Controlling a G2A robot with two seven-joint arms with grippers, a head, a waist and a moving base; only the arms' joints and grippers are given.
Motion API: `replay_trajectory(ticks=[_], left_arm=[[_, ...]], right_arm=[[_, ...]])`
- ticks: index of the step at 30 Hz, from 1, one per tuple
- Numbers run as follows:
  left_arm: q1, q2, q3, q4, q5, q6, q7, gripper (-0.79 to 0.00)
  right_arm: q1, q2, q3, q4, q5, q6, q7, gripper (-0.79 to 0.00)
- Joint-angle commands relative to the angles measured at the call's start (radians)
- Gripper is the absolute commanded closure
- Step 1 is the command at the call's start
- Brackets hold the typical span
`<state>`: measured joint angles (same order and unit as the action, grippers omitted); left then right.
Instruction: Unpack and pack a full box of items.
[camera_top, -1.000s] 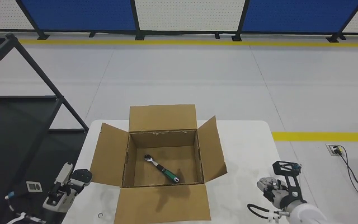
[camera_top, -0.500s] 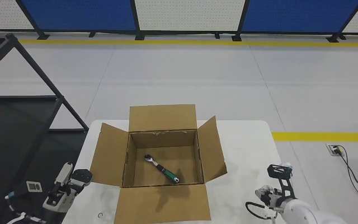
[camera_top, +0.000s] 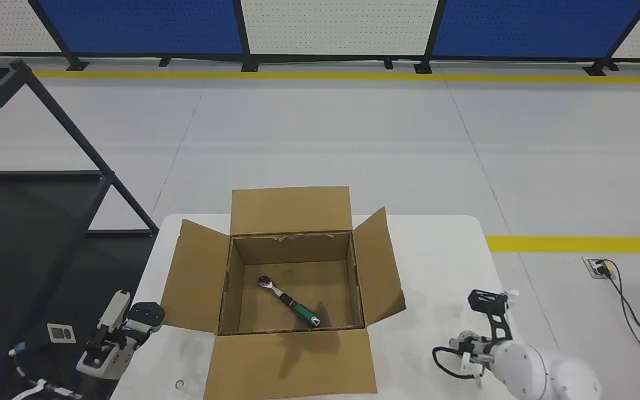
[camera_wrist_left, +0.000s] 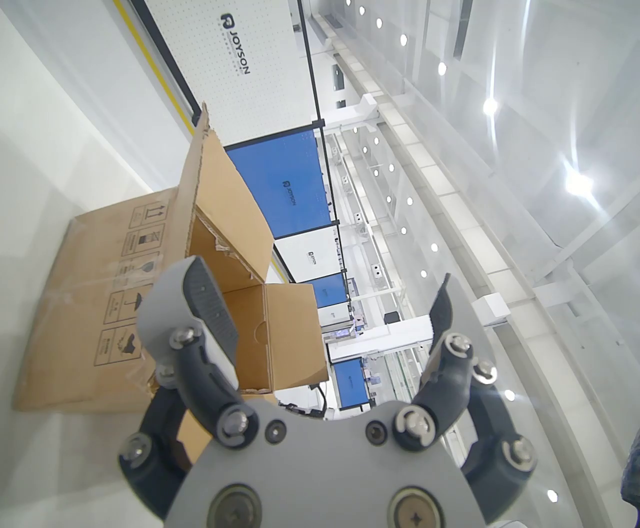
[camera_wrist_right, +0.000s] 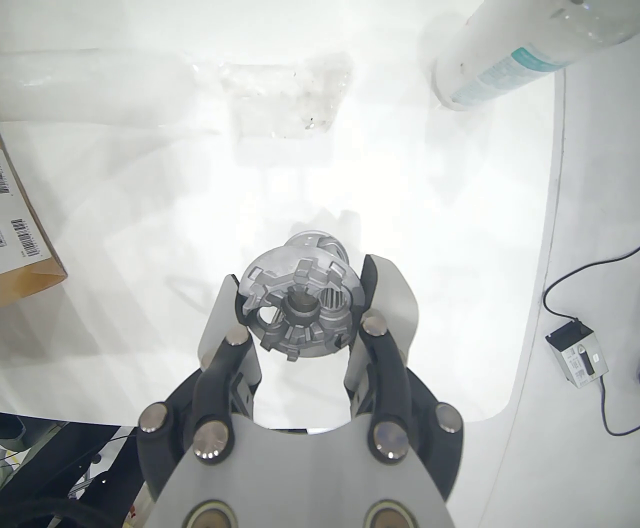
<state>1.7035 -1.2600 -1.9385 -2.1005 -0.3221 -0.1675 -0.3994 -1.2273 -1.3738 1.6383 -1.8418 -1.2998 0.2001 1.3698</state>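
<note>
Our right hand (camera_wrist_right: 301, 280) clamps the gear part (camera_wrist_right: 300, 312) above the desk (camera_wrist_right: 350, 175), the box (camera_top: 292, 212) to its left; our left hand (camera_wrist_left: 322, 290) gapes wide.

Top view looks steeply down on the table (camera_top: 440, 260) and open box (camera_top: 291, 210). Left wrist camera, low off the left edge, tilts up past that same box — right wrist camera close above the tabletop, catching one box corner.

The box (camera_top: 291, 210) is matt brown corrugated cardboard. The toothed part (camera_wrist_right: 300, 307) is dull, rough-cast grey metal. The table top (camera_wrist_right: 150, 225) is smooth and faintly glossy.
</note>
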Motion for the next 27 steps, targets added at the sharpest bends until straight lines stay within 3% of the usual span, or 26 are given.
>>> replay_trajectory(ticks=[1, 12, 14, 16, 21, 22, 24, 27], left_arm=[[0.000, 0.000, 0.000, 0.000, 0.000, 0.000, 0.000, -0.785], [0.000, 0.000, 0.000, 0.000, 0.000, 0.000, 0.000, -0.785], [0.000, 0.000, 0.000, 0.000, 0.000, 0.000, 0.000, -0.785], [0.000, 0.000, 0.000, 0.000, 0.000, 0.000, 0.000, -0.785], [0.000, 0.000, 0.000, 0.000, 0.000, 0.000, 0.000, -0.785], [0.000, 0.000, 0.000, 0.000, 0.000, 0.000, 0.000, -0.785], [0.000, 0.000, 0.000, 0.000, 0.000, 0.000, 0.000, -0.785], [0.000, 0.000, 0.000, 0.000, 0.000, 0.000, 0.000, -0.785]], right_arm=[[0.009, 0.001, -0.007, 0.018, -0.004, 0.009, -0.004, 0.000], [0.019, 0.006, -0.029, 0.051, -0.032, 0.036, -0.004, -0.022], [0.022, 0.007, -0.033, 0.057, -0.036, 0.036, -0.002, -0.135], [0.025, 0.007, -0.036, 0.061, -0.036, 0.038, 0.000, -0.314], [0.029, 0.010, -0.040, 0.064, -0.038, 0.036, 0.005, -0.388], [0.029, 0.011, -0.040, 0.065, -0.040, 0.036, 0.006, -0.468], [0.030, 0.012, -0.040, 0.066, -0.038, 0.037, 0.005, -0.545], [0.029, 0.013, -0.036, 0.065, -0.029, 0.037, 0.003, -0.570]])
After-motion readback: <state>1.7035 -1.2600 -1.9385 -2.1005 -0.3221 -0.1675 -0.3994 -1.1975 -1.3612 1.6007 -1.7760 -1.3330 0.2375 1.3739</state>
